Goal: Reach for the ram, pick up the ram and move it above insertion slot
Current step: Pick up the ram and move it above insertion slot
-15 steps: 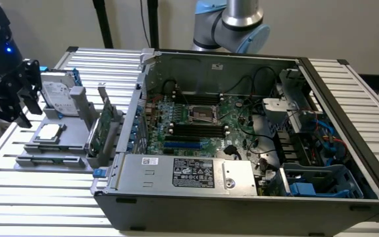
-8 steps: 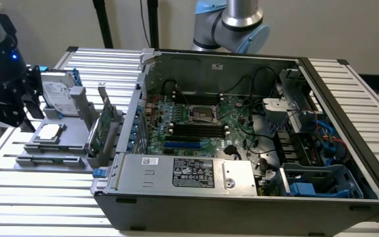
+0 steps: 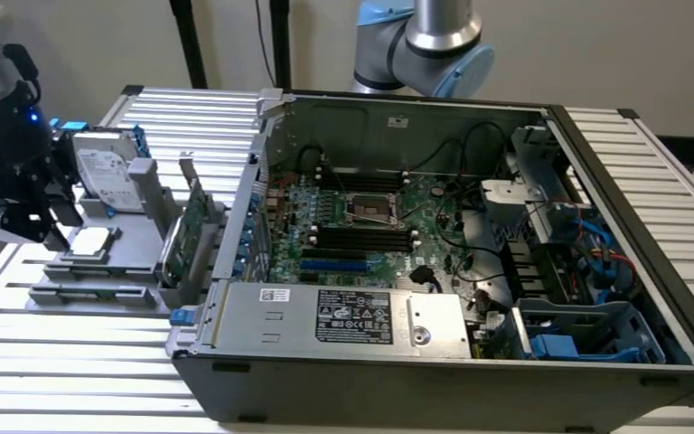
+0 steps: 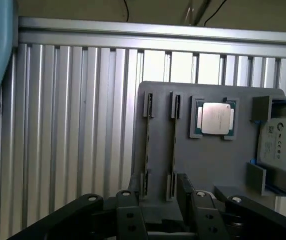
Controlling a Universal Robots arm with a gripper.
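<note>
Count: 1 open PC case [image 3: 360, 384], 1 motherboard [image 3: 434, 194], 1 CPU socket [image 3: 371, 206], 1 power supply [image 3: 263, 321], 1 blue slot [image 3: 332, 267]. Black memory slots [image 3: 360, 237]: at least 4, exact number unclear. Grey fixture [image 4: 208, 165]: 2 ram sticks [image 4: 147, 145] edge-on, 1 CPU chip [image 4: 215, 118], 1 hard drive [image 4: 283, 145], 1 expansion card [image 3: 184, 240].

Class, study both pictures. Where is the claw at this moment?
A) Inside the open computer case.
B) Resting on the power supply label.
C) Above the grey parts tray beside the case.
C: in the exterior view the claw hangs over the grey parts tray, outside the computer case, and the wrist view looks straight onto that tray.
</note>
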